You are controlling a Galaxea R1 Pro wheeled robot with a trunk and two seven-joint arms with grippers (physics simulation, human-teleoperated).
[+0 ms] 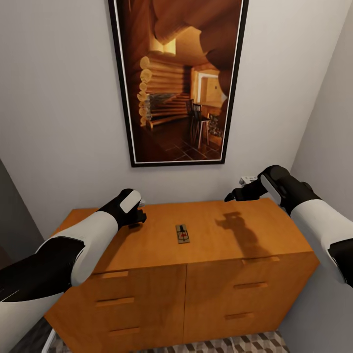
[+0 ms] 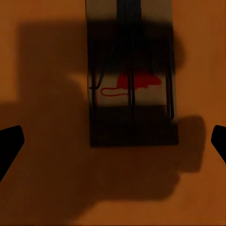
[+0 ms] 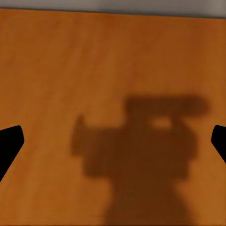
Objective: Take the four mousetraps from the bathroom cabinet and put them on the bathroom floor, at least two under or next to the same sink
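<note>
The orange-brown cabinet [image 1: 230, 245] stands against the wall under a picture. One mousetrap [image 1: 183, 234], a tan board with dark wire and a red mark, lies flat at the middle of its top. My left gripper [image 1: 138, 215] hovers low over the top's left back part. In the left wrist view a mousetrap [image 2: 134, 87] lies in shadow straight below the open left gripper [image 2: 113, 141]. My right gripper [image 1: 234, 196] hangs open above the top's right back part, over bare wood [image 3: 113, 70]. The bathroom sink is out of view.
A large dark-framed picture [image 1: 179, 78] hangs on the wall behind the cabinet. A small white fitting [image 1: 247, 180] is part of my right gripper. A wall closes in on the right. Patterned bathroom floor [image 1: 235, 343] shows below the drawers.
</note>
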